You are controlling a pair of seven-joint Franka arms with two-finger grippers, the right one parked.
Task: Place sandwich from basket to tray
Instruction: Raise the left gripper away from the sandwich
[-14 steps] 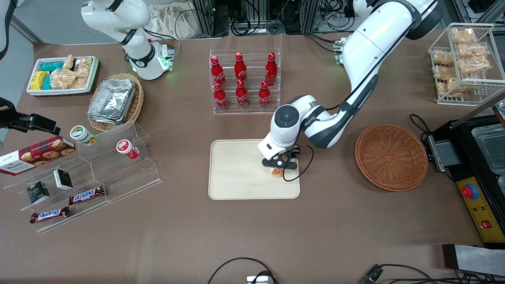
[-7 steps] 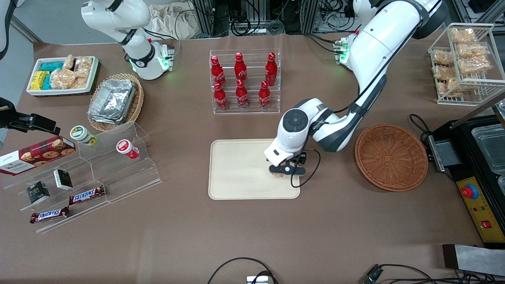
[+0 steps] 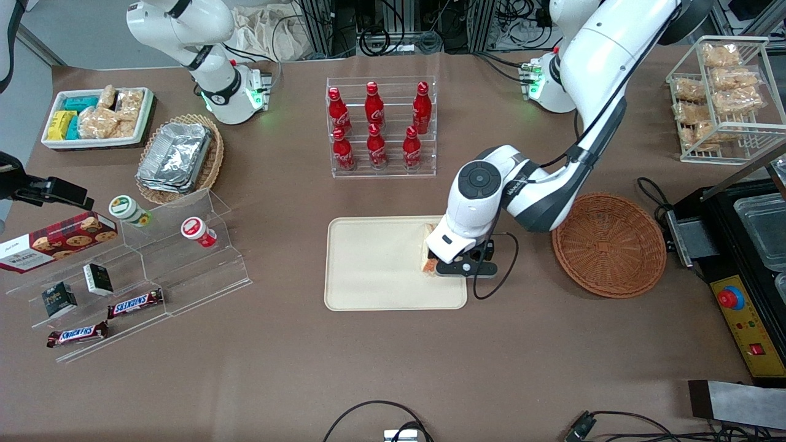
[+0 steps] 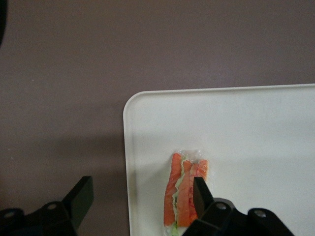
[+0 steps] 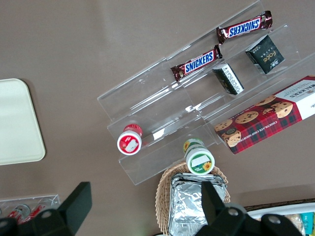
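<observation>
The sandwich (image 3: 428,248) lies on the cream tray (image 3: 374,264), close to the tray's edge toward the working arm's end. Its orange and green cut edge (image 4: 184,191) faces up in the left wrist view. My left gripper (image 3: 463,268) hangs open well above that edge of the tray (image 4: 246,123), holding nothing. In the wrist view the gripper (image 4: 141,191) has one finger (image 4: 81,199) over the bare table and the other (image 4: 199,189) over the sandwich. The round reddish-brown basket (image 3: 608,245) sits empty farther toward the working arm's end.
A clear rack of red cola bottles (image 3: 377,126) stands farther from the camera than the tray. An acrylic step shelf with snacks (image 3: 153,264) and a foil-filled tan basket (image 3: 178,156) lie toward the parked arm's end. A black machine (image 3: 749,258) stands beside the basket.
The gripper has risen and shifted a little toward the basket, uncovering more of the sandwich, which now lies free on the tray.
</observation>
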